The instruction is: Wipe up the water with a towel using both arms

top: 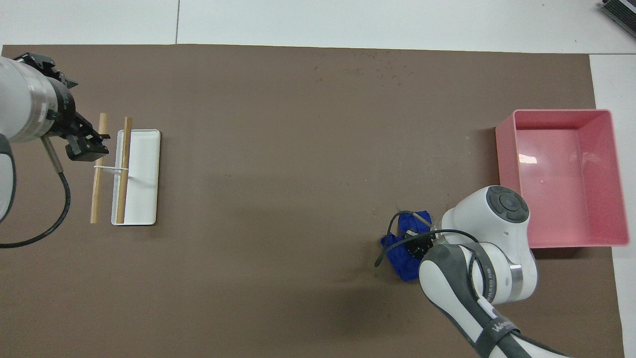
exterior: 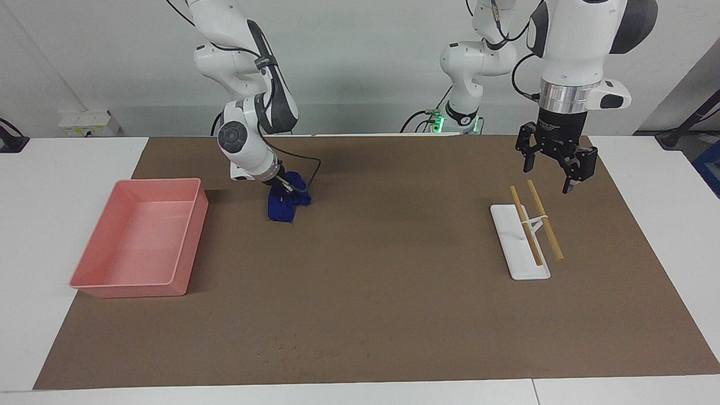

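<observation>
The deep-blue towel (exterior: 283,207) (top: 401,256) lies bunched on the brown mat, beside the corner of the pink tray nearest the robots. My right gripper (exterior: 288,190) (top: 415,239) slants down into the bundle and is shut on the towel. Small water droplets (exterior: 295,351) (top: 380,69) speckle the mat near its edge farthest from the robots. My left gripper (exterior: 548,178) hangs open above the end of the white rack farthest from the robots, holding nothing; that arm waits.
A pink tray (exterior: 160,181) (top: 561,112) stands at the right arm's end of the table. A white rack (exterior: 520,264) (top: 144,199) with two wooden rods sits at the left arm's end. Brown mat covers the table between them.
</observation>
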Robot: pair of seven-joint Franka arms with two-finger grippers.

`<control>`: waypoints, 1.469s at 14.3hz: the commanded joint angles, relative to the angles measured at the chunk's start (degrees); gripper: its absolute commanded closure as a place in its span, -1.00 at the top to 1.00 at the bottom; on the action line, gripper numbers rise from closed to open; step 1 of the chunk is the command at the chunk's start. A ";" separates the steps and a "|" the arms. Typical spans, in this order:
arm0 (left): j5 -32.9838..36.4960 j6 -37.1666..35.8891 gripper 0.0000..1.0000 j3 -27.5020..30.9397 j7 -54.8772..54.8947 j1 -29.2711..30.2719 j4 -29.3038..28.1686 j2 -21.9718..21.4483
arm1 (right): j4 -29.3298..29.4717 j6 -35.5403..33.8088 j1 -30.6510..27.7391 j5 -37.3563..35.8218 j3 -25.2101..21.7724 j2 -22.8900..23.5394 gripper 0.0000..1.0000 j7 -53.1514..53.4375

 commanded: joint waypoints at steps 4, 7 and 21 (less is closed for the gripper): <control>-0.10 1.05 1.00 -0.42 -0.09 0.65 -2.01 -1.45 | -4.98 -1.00 -2.04 -11.84 0.01 -0.34 -1.00 -14.11; -0.10 1.05 1.00 -0.42 -0.09 0.65 -2.01 -1.45 | -0.25 -0.90 -5.21 -12.20 0.10 -0.61 -1.00 -15.19; -0.10 1.05 1.00 -0.42 -0.09 0.65 -2.01 -1.45 | 31.92 -19.71 -21.45 -15.88 0.10 1.58 -1.00 -24.21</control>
